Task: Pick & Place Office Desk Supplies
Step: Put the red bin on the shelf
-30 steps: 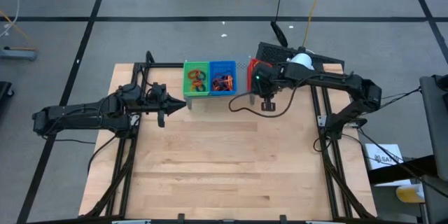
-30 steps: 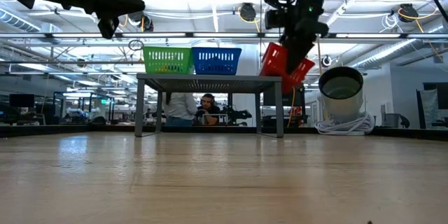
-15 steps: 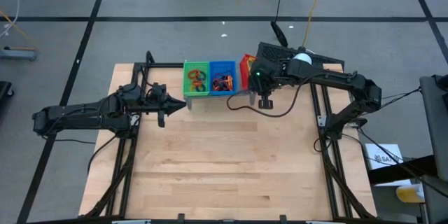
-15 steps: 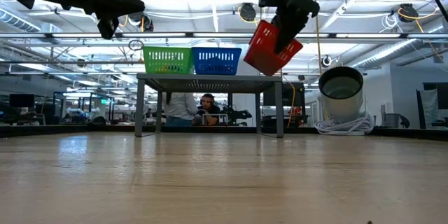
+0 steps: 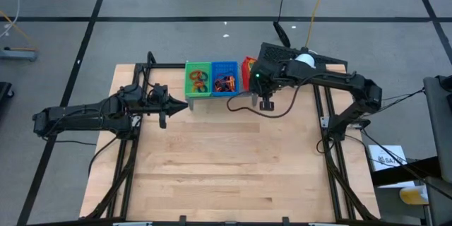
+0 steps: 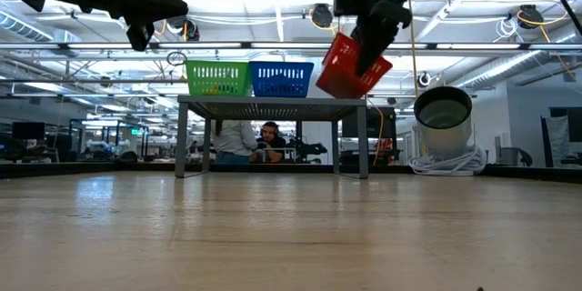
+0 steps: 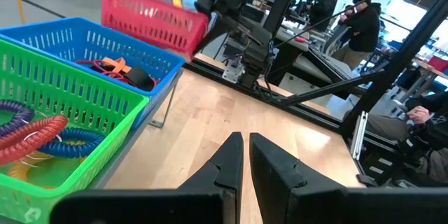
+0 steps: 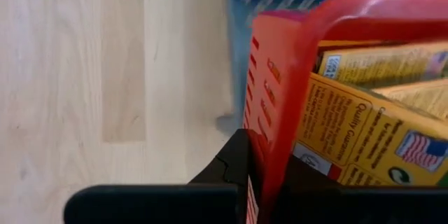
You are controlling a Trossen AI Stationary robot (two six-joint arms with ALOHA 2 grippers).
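My right gripper (image 6: 367,47) is shut on a red plastic tray (image 6: 348,64), held tilted in the air just right of the blue tray (image 5: 225,78). Yellow printed packets (image 8: 357,129) lie inside the red tray. The blue tray and a green tray (image 5: 198,78) stand by their bottoms on a grey metal shelf (image 6: 273,102). The green one holds coloured rings and loops (image 7: 35,129), the blue one orange and dark bits (image 7: 122,71). My left gripper (image 7: 246,155) hovers left of the green tray, shut and holding nothing. My right gripper pinches a wall of the red tray at its rim (image 8: 269,136), at the tray's near end. One finger (image 8: 234,157) is outside the wall, the other inside beside the packets. The fingers slant down from above. The tray hangs clear of the shelf, tilted.
The shelf stands on thin legs (image 6: 182,141) at the table's far edge. A black cable (image 5: 244,106) loops over the wood below my right arm. The wide wooden tabletop (image 5: 226,169) stretches toward the near edge. People sit in the room behind (image 6: 268,136).
My right gripper has risen and drawn toward the blue tray, carrying the red tray. The tray hung low beside the shelf's right end; it now hangs above the shelf top, still tilted.
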